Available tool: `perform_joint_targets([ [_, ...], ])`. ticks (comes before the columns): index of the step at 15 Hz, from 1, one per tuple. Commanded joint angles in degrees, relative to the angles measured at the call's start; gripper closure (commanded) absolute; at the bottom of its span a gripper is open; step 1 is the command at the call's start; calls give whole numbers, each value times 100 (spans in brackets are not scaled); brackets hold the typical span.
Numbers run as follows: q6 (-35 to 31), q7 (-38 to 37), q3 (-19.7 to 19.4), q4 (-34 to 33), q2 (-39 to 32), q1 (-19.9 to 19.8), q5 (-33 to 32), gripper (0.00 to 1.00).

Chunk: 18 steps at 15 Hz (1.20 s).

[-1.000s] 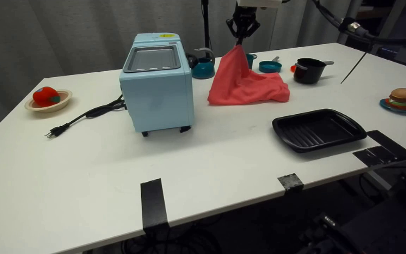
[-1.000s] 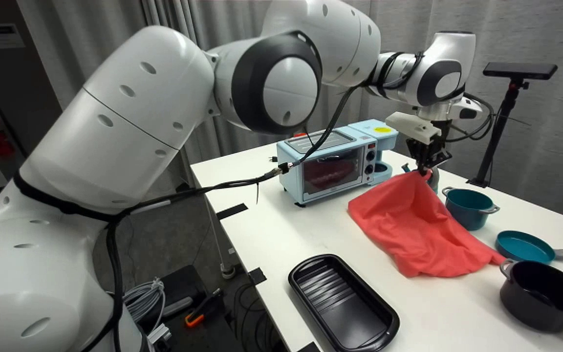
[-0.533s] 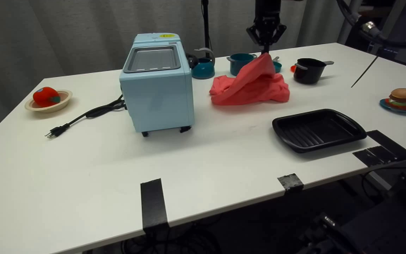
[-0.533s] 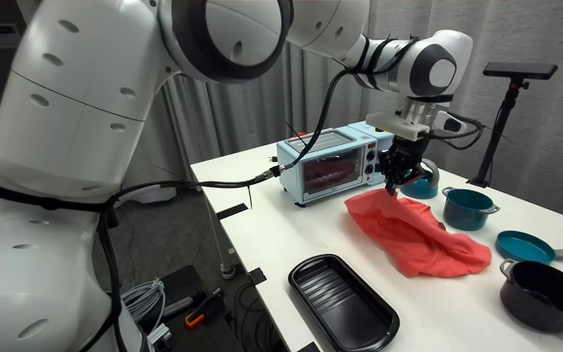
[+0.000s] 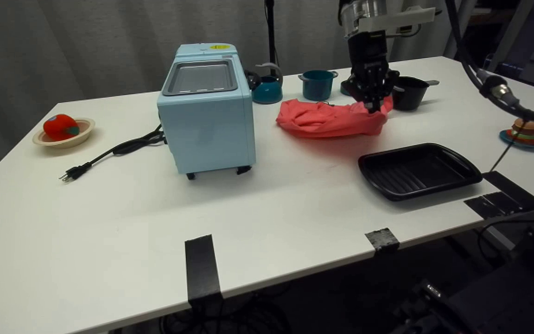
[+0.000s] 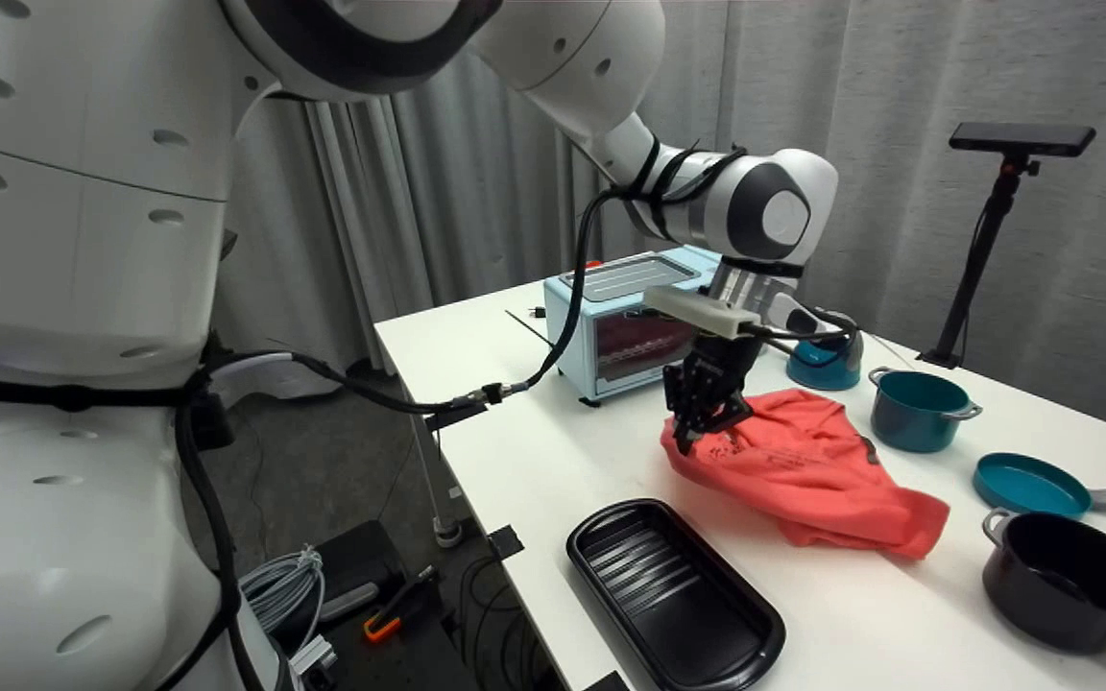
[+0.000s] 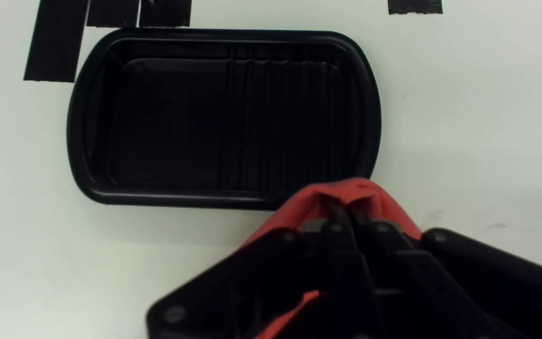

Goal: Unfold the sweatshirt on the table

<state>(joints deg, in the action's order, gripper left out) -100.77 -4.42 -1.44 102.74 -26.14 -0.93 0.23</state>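
— Where was the coral-red fabric sweatshirt (image 6: 817,470), then?
— Rumpled on the broad white table (image 6: 543,451), right between the black rectangular ribbed tray (image 7: 172,122) and the round teal two-handled pot (image 5: 318,86)!
— And the black jointed fingers (image 7: 341,238)?
— Pinched tight, and look what they had: a fold of the sweatshirt, gripped along the edge facing the tray!
— And there, near but apart, stood the boxy light-blue toaster oven (image 5: 206,130)!

The jaws, pressed together at lower right, pinch a fold of red sweatshirt (image 7: 294,212) that hides part of the lower rim of a ribbed black tray (image 7: 172,127). Black tape (image 7: 56,44) marks the pale desk (image 7: 464,117) beside the tray's upper left corner.
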Motion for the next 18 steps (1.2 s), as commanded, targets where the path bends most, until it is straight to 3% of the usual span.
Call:
perform_joint_targets([
  [1,-850,-26,59,1108,483,120,-27,99],
  [10,-2277,-343,253,2075,551,294,231,99],
  [18,-2296,-357,476,2220,740,293,936,99],
])
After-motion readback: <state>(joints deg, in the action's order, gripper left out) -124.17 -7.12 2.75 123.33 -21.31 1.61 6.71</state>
